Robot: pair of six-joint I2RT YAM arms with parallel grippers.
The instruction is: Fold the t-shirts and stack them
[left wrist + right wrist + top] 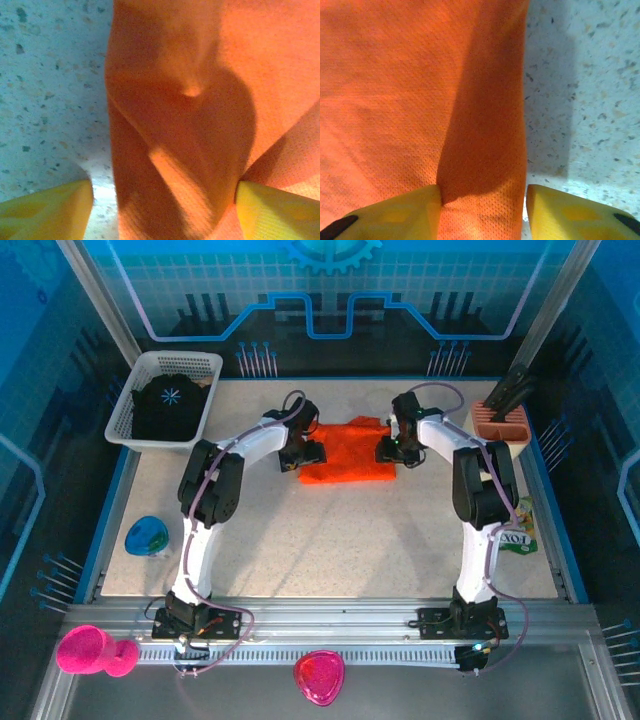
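Your left gripper (162,200) and right gripper (483,197) are straddling the orange shirt's (347,455) edges, jaws apart; folding is well along, black shirt (170,408) lying in the basket (119,418).

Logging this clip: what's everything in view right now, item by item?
orange t-shirt: one, orange, centre of table
black t-shirt: one, black with pale starburst, inside basket
basket: one, white mesh, back left
rack: one, terracotta, back right, holding dark tool
blue object: one, blue, left side
packet: one, green-white, right edge
pink objects: two, pink, near rail, second at middle
left gripper: one, yellow fingers, open astride shirt's left edge
right gripper: one, yellow fingers, open astride shirt's right edge
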